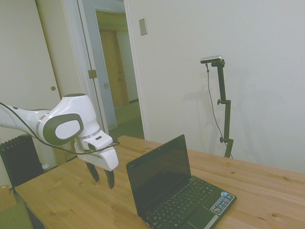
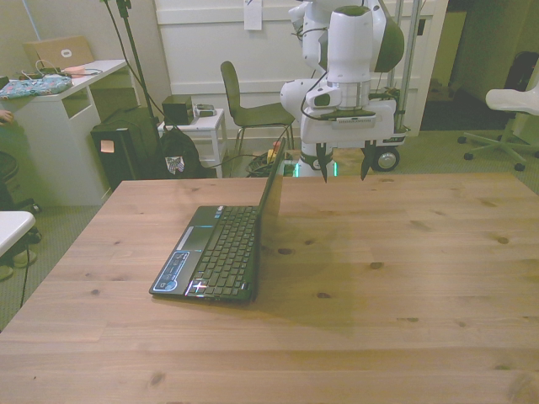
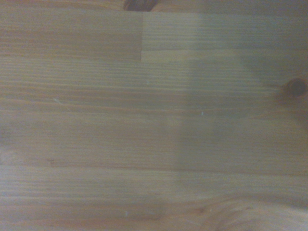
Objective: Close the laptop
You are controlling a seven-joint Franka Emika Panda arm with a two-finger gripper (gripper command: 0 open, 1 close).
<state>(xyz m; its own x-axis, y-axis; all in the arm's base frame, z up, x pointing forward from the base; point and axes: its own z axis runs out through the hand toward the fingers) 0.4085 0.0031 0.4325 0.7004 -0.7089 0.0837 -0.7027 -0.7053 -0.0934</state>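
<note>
The small black netbook-style laptop (image 1: 178, 191) stands open on the pale wooden surface (image 2: 379, 278), its glossy lid raised near upright. The white arm's two-finger gripper (image 2: 343, 164) hangs behind that lid, fingers spread and empty, clear of it. The lid's back faces the gripper, its hinge line running crosswise, so I judge a forward-and-down push would fold it shut.

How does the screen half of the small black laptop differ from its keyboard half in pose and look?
The laptop's dark screen half stands almost upright; the keyboard half lies flat on the wooden table. The screen half is a plain dark panel; the keyboard half carries keys and a blue-white sticker at its corner. Both are black and joined at the hinge.
</note>
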